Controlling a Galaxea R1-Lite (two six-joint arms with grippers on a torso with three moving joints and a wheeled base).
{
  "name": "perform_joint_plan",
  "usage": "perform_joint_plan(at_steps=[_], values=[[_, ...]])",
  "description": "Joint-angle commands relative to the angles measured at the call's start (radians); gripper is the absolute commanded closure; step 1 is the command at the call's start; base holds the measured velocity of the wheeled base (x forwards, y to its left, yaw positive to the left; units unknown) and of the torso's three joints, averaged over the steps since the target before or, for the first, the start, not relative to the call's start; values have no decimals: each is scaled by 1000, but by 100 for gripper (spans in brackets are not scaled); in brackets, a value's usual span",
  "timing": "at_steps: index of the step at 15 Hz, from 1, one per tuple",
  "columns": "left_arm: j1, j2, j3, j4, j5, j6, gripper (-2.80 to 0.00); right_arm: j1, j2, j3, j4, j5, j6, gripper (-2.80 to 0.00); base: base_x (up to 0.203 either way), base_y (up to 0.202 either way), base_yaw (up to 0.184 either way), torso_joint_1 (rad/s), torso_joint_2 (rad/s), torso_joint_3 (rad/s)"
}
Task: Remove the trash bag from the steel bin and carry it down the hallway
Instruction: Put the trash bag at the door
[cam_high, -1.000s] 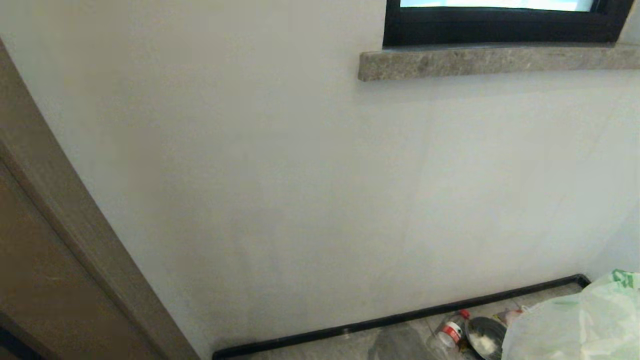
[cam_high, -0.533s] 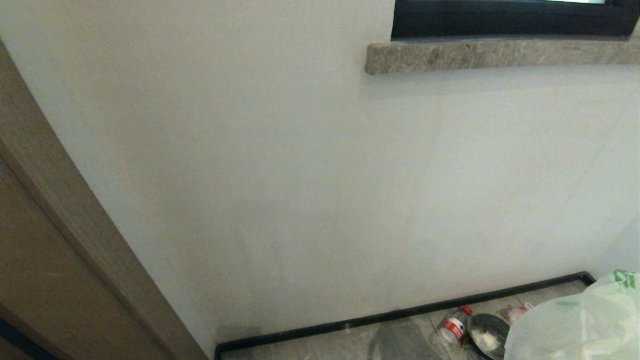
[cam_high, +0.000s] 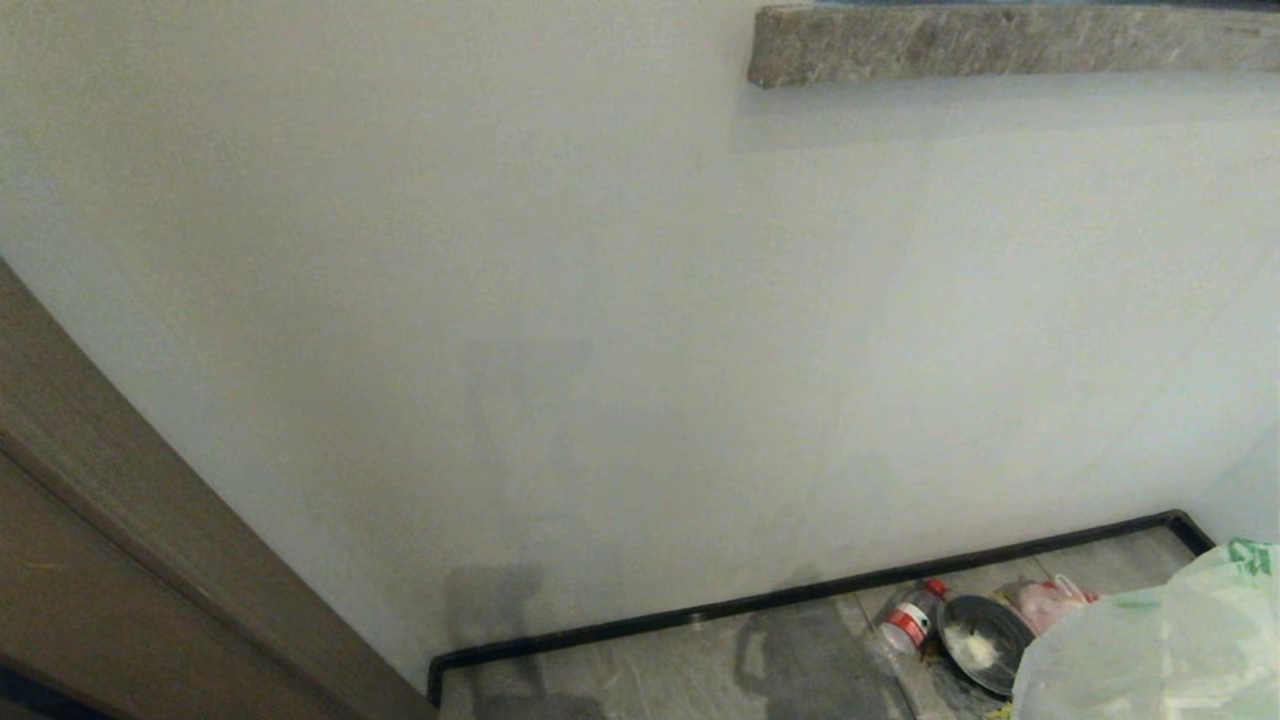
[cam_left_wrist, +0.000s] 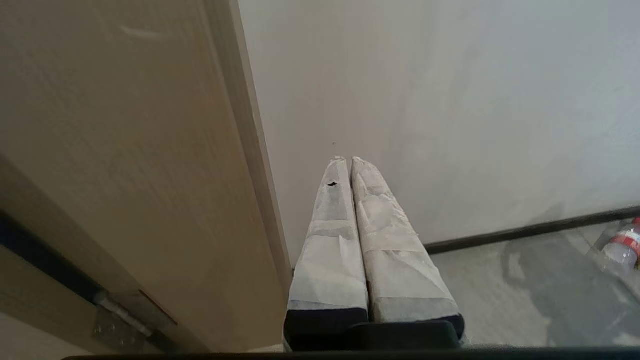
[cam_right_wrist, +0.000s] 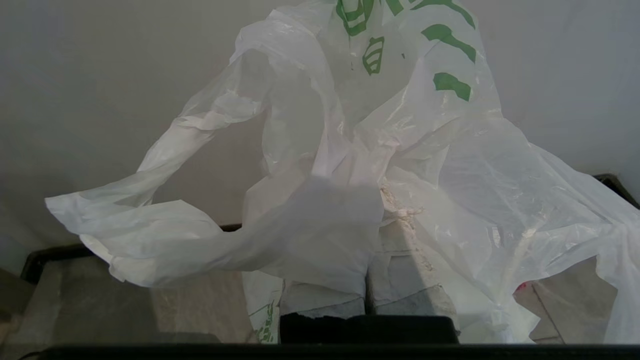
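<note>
The trash bag (cam_right_wrist: 400, 165), thin white plastic with green print, hangs crumpled over my right gripper (cam_right_wrist: 372, 200), whose taped fingers are shut on it. In the head view only the bag's bulge (cam_high: 1150, 650) shows, at the lower right corner. A dark round bowl with something white in it is on the hallway floor (cam_high: 700, 670) by the baseboard, just left of the bag. My left gripper (cam_left_wrist: 348, 160) is shut and empty, pointing at the white wall beside a brown door frame (cam_left_wrist: 250, 150). Neither arm shows in the head view.
A clear bottle with a red label (cam_high: 905, 625) lies on the tiles beside the bowl, with a pinkish bag (cam_high: 1055, 600) behind it. A black baseboard (cam_high: 800, 600) runs along the wall. A stone sill (cam_high: 1000, 40) juts out above, and the door frame (cam_high: 150, 560) stands at left.
The head view has tilted down: the sill has slid up the picture, the window has left it, and more floor shows. The bag and both grippers keep their places.
</note>
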Motion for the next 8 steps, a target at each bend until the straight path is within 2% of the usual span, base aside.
perform_joint_plan(at_steps=[1, 8], values=[[0, 0, 0, -1, 0, -1, 0, 0, 1, 0, 0, 1, -1, 0, 0, 0, 0, 2, 3, -199], [0, 0, 0, -1, 0, -1, 0, 1, 1, 0, 2, 2, -2, 0, 0, 0, 0, 2, 4, -196]])
